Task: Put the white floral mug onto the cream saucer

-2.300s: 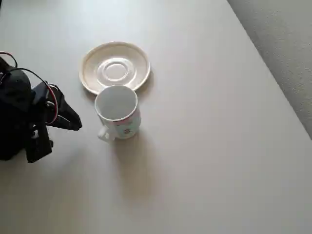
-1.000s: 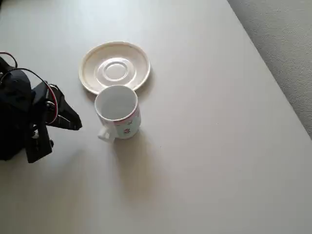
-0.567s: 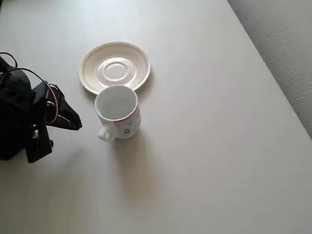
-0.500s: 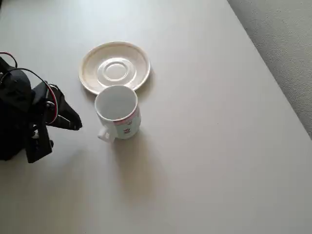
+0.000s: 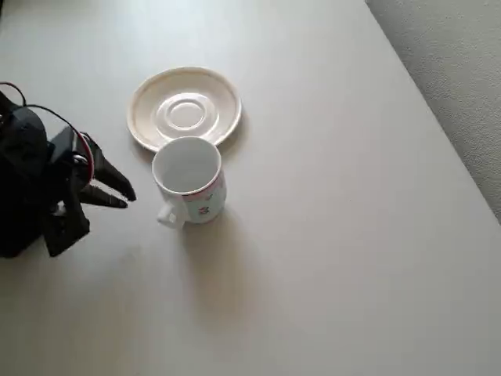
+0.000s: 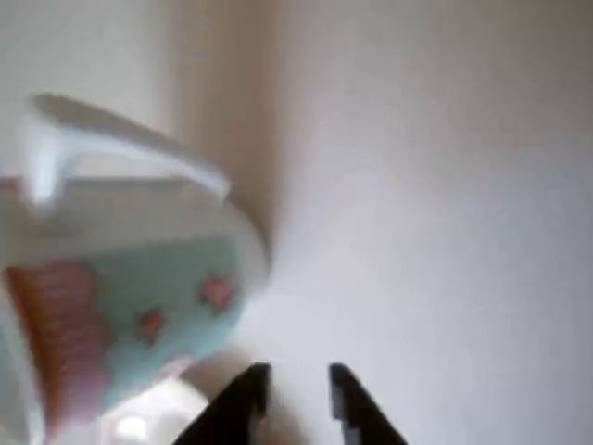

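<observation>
Overhead view: arm body (image 5: 27, 188) is getting cut off by left edge, so base & rear joints aren't showing. Saucer (image 5: 185, 107) near rim is partly hiding behind mug (image 5: 189, 180) top; can't tell whether they're touching or just beside. Mug flower prints are reading as tiny pink specks, too small to make out. Grey strip at far right (image 5: 462, 70) is running out of frame.

Wrist view: whole pic is blurring. Mug (image 6: 120, 269) is lying sideways in frame, cut by left & bottom edges, rim mostly out. Gripper (image 6: 296, 394) fingertips are poking in at bottom edge, rest cut off.
</observation>
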Controlling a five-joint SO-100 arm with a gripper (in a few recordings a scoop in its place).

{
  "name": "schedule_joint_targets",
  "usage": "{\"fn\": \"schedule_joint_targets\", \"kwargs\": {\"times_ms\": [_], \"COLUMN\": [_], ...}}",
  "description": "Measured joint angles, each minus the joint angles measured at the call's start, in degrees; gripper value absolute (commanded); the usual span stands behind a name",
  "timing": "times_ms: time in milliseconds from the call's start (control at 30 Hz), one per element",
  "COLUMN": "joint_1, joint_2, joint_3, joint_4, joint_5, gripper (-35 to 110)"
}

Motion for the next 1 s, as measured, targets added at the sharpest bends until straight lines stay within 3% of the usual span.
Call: {"fn": "schedule_joint_targets", "kwargs": {"times_ms": [200,433,1000], "joint_1": [-2.1,-3.3,-3.1], "joint_2": [-9.1,-44.3,-69.9], "joint_3": [-16.3,-41.7,-32.3], "joint_4": [2.6,3.1,-13.3], "joint_5": [0.6,1.8,2.2], "gripper": [15,15,15]}}
